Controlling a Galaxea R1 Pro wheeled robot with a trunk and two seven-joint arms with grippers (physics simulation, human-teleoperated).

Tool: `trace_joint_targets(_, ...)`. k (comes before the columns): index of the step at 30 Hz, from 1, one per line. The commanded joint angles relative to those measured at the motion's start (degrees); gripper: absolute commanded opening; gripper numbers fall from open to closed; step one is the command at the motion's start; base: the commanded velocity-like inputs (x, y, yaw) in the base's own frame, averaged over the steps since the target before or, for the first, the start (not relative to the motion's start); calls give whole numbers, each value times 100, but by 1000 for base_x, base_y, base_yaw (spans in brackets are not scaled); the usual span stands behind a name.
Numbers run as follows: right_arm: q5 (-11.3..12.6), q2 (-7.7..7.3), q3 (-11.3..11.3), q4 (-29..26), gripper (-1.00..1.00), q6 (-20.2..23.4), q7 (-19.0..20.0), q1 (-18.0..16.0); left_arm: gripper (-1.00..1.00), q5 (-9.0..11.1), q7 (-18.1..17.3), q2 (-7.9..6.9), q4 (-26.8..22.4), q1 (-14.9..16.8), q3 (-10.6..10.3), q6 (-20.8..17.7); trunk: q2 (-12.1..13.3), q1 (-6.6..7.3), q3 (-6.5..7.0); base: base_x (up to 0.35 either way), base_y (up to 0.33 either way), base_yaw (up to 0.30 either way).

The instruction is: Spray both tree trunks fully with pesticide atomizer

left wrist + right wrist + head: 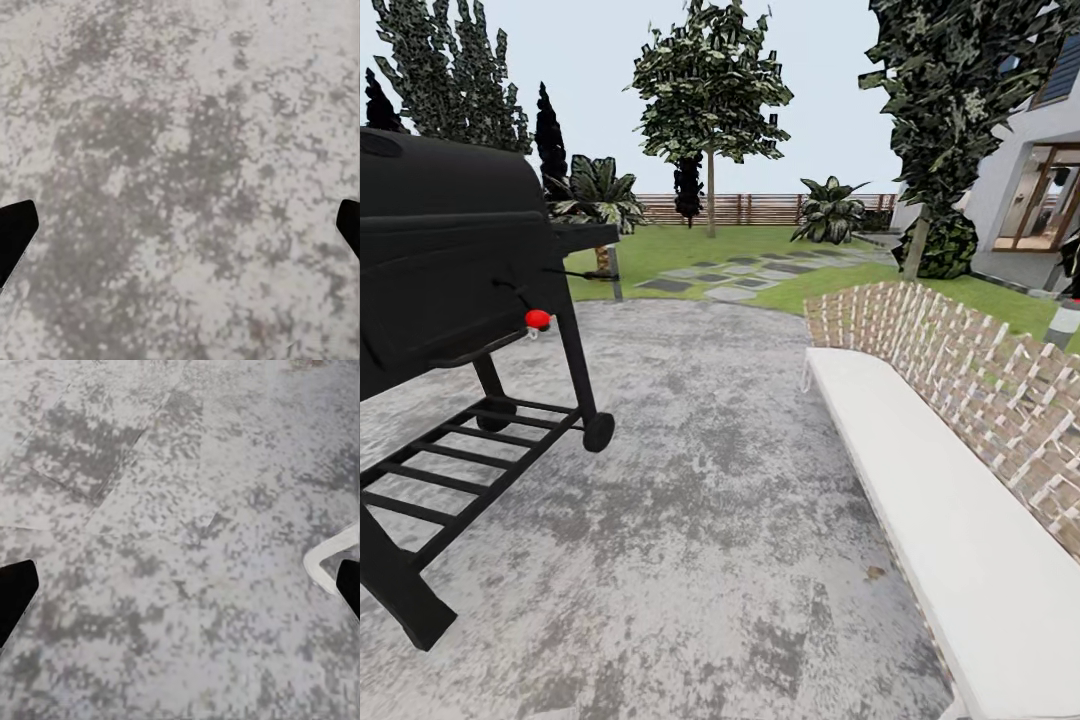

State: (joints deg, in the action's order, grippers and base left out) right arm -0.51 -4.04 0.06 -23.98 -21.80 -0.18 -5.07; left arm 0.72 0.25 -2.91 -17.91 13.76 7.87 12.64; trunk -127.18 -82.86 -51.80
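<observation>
Transit step, judged: robot is standing on a mottled grey patio (710, 520), facing the lawn (690, 245). Best route is running between the black barbecue grill (450, 290) and the white bench (950, 540) with its woven lattice back, then along the flat grey stepping stones (735, 275). Two trees (710, 90) are standing ahead, one mid-lawn, one near the house (1030, 190). Atomizer is not yet located. Left hand (180, 225) and right hand (180, 585) are both hanging spread, pinching nothing, over rough stone.
</observation>
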Motion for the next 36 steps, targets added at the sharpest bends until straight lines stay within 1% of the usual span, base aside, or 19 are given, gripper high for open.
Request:
trace_joint_targets(1,-4,-1,-2,2,100,-17,-1,-3,100,7,2,1,6,3,6,19,-2,-2,-5,338,0,0)
trace_joint_targets(10,38,6,-31,-49,100,-25,-9,-3,100,11,8,-4,-1,0,11,11,-2,-2,-5,337,2,0)
trace_joint_targets(14,41,8,-31,-58,100,-26,-9,-3,100,18,-51,0,-1,2,5,10,-2,-2,-5,268,42,0)
trace_joint_targets(25,23,8,-19,-68,100,-19,8,-3,100,16,-69,7,-1,1,-2,4,-2,-2,-5,331,3,0)
trace_joint_targets(30,1,-10,-1,-218,100,-11,25,-3,100,16,-55,8,-1,1,-4,10,-2,-2,-5,339,0,0)
trace_joint_targets(36,-6,12,10,-211,100,-9,26,-3,100,12,-37,8,-1,-1,-5,14,-2,-2,-5,339,0,0)
